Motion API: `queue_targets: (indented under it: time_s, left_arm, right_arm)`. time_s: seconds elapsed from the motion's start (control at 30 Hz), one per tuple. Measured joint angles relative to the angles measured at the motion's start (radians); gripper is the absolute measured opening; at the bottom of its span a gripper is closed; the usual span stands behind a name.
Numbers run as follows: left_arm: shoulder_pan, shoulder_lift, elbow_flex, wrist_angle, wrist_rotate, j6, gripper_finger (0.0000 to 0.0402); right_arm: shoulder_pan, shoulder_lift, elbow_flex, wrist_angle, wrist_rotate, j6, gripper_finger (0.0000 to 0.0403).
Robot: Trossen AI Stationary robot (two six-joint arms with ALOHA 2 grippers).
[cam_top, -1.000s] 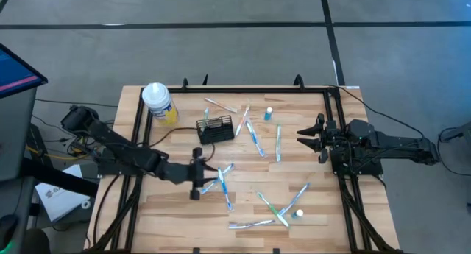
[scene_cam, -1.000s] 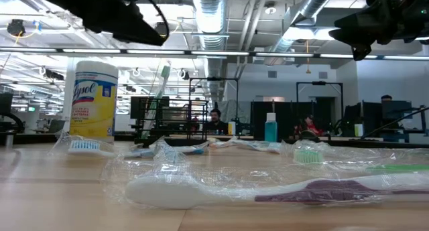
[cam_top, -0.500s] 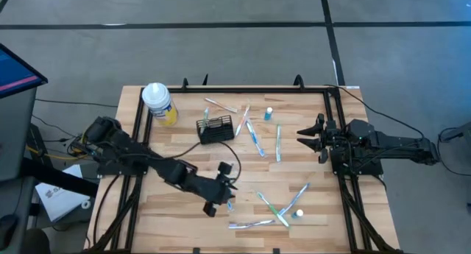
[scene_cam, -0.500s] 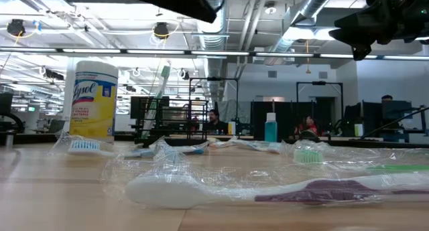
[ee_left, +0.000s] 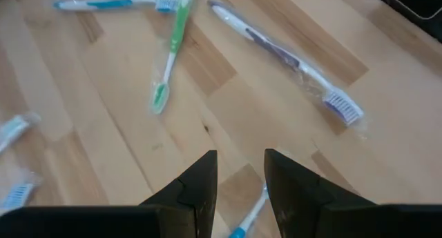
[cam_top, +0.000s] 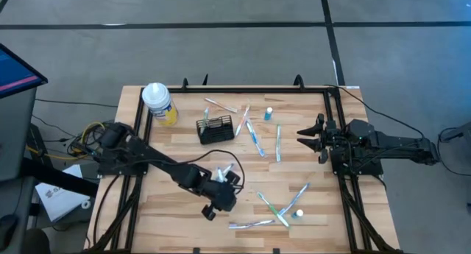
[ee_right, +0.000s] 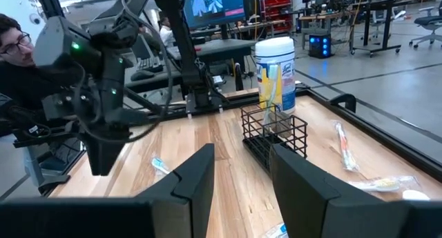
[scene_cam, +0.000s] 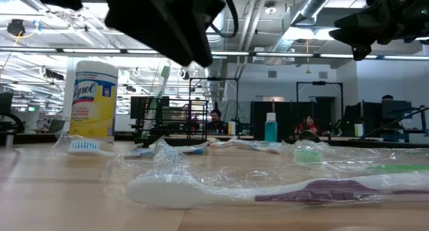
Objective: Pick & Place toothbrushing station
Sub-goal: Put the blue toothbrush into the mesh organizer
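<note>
Left arm has swung farther out over the bench (cam_top: 147, 210) since the earlier frames; its tool (cam_top: 221, 199) now hovers over loose toothbrushes, on the near side of the toothbrushing station (cam_top: 215, 129) and well apart from it. Right arm unchanged, its tool (cam_top: 307, 138) parked at the bench edge, off to the station's right.

Left tool (ee_left: 238, 172): fingers a narrow gap apart, nothing between them. A blue toothbrush (ee_left: 245, 221) lies on the wood just below the gap. A green toothbrush (ee_left: 169, 55) and a purple wrapped toothbrush (ee_left: 286, 58) lie farther out.

Right tool (ee_right: 238, 179): fingers parted, empty, pointing across the bench toward the station (ee_right: 273, 133).

Station: black wire-mesh caddy standing upright near the far side of the bench, just beside the yellow canister (cam_top: 158, 103) with the white lid. At least one brush appears to stand in it, seen in the low view (scene_cam: 161, 90).

Handling judgement: caddy looks light and stiff, open wire, not fragile. Thin wires give little pad area, so it may pivot or slip if pinched at a corner. Best hold is probably one long wall, at mid-length, with one finger inside and one outside. Contents could tip it when lifted; keep it level.

Status: caddy not yet grasped.
</note>
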Motion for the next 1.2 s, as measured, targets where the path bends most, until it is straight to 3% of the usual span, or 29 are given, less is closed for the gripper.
queue_targets:
  time_s: [0.77,0.93,1.2]
  left_arm:
    - [0.014,-0.004,-0.150,0.046,0.011,0.003,0.0113]
    - [0.014,-0.004,-0.179,0.100,0.009,0.101,0.0113]
    - [0.039,-0.004,-0.180,0.122,0.008,0.135,0.0113]
  right_arm:
    - [0.000,0.000,0.000,-0.001,0.000,0.000,0.0131]
    - [0.000,0.000,0.000,-0.001,0.000,0.000,0.0131]
    - [0.000,0.000,0.000,-0.001,0.000,0.000,0.0131]
